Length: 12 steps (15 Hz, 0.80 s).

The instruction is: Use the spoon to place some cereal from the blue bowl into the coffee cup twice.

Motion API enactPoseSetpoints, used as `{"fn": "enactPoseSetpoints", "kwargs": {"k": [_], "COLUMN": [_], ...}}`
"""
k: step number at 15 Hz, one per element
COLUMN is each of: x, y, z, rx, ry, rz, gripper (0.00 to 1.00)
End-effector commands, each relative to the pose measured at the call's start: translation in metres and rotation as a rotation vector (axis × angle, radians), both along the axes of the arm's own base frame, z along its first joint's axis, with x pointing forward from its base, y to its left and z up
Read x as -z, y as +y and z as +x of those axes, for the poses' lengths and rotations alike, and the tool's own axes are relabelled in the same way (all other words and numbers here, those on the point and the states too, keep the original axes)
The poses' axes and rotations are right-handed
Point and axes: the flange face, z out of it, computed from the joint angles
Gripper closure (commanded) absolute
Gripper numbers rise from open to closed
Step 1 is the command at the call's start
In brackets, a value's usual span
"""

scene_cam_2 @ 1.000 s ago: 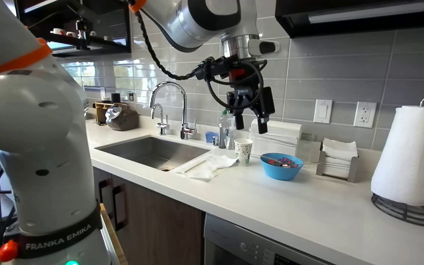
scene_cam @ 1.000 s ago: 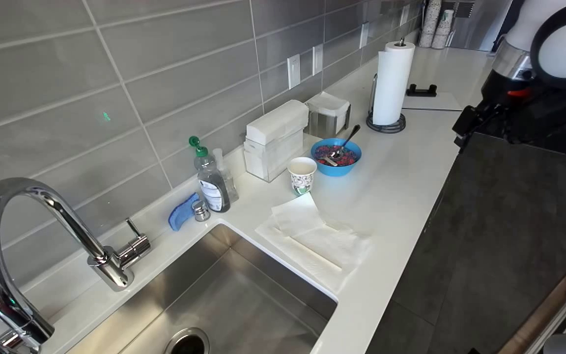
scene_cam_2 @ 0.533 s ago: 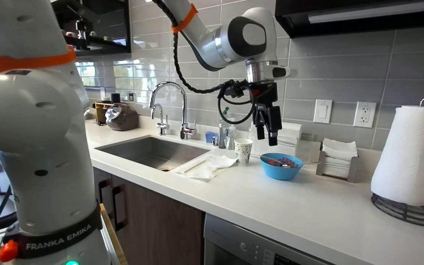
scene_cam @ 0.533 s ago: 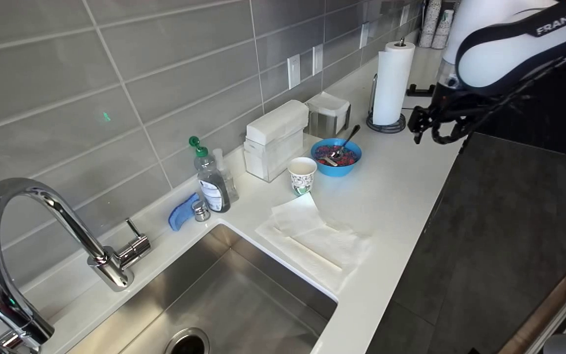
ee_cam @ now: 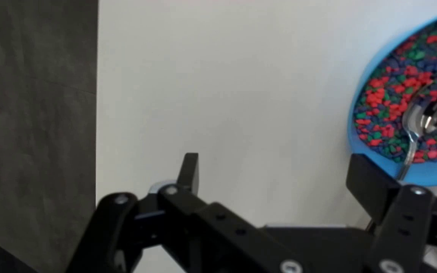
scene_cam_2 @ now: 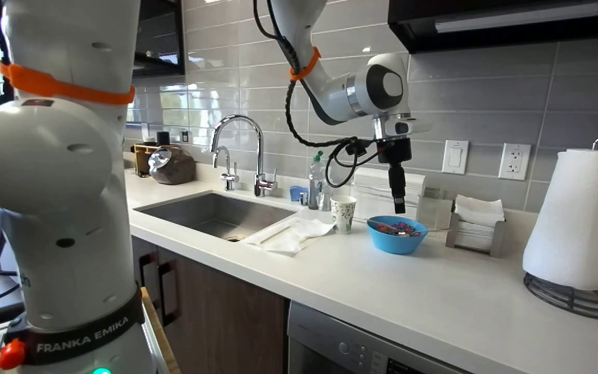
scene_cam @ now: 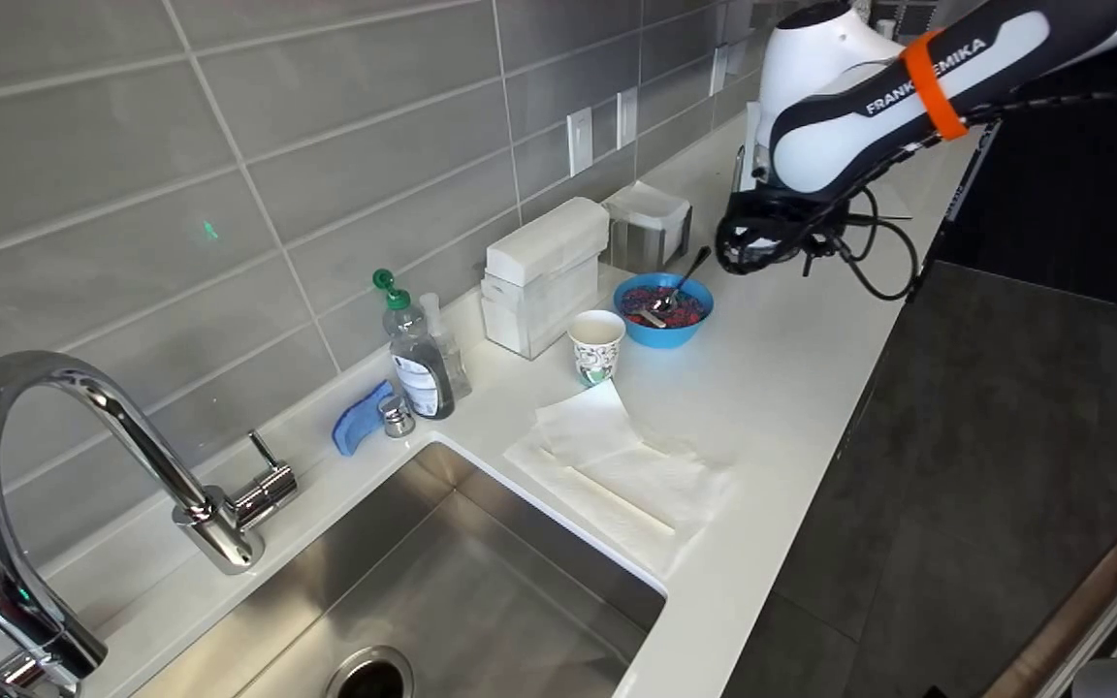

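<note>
The blue bowl point(scene_cam: 663, 336) stands on the counter, also in an exterior view point(scene_cam_2: 396, 243) and at the right of the wrist view point(ee_cam: 436, 174). It holds cereal point(ee_cam: 389, 102) of small red, green and dark bits. The metal spoon point(scene_cam: 693, 265) leans in it, handle past the rim; its head shows in the wrist view point(ee_cam: 414, 117). The white coffee cup point(scene_cam: 596, 349) stands upright beside the bowl, also in an exterior view point(scene_cam_2: 343, 214). My gripper point(ee_cam: 275, 159) is open and empty above the counter; the bowl lies past its right finger. In an exterior view point(scene_cam_2: 398, 208) its fingers overlap.
White paper towels point(scene_cam: 607, 456) lie between cup and sink point(scene_cam: 491, 582). A napkin holder point(scene_cam: 651, 233) and a towel stack point(scene_cam: 544, 276) stand behind the bowl. A soap bottle point(scene_cam: 420, 364) stands near the faucet point(scene_cam: 54, 368). A paper-towel roll point(scene_cam_2: 579, 218) stands at the right.
The arm has moved in over the counter toward the bowl and lowered. The gripper has turned, so its fingers now line up in an exterior view. Bowl, spoon and cup have not moved.
</note>
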Motion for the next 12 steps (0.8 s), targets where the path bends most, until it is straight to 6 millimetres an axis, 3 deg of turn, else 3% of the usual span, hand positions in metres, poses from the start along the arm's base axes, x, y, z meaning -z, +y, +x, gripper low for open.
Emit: {"fn": "enactPoseSetpoints", "kwargs": {"k": [1, 3, 4, 7, 10, 12], "x": [0.022, 0.035, 0.022, 0.036, 0.036, 0.037], "y": [0.019, 0.029, 0.023, 0.031, 0.027, 0.021], "z": [0.049, 0.067, 0.045, 0.063, 0.065, 0.072], "rx": [0.152, 0.210, 0.140, 0.174, 0.181, 0.209], "ry": [-0.036, -0.007, -0.030, -0.021, -0.023, -0.037], "rz": [-0.008, -0.002, 0.004, -0.004, -0.006, 0.084], "gripper": [0.00, 0.00, 0.00, 0.00, 0.00, 0.00]}}
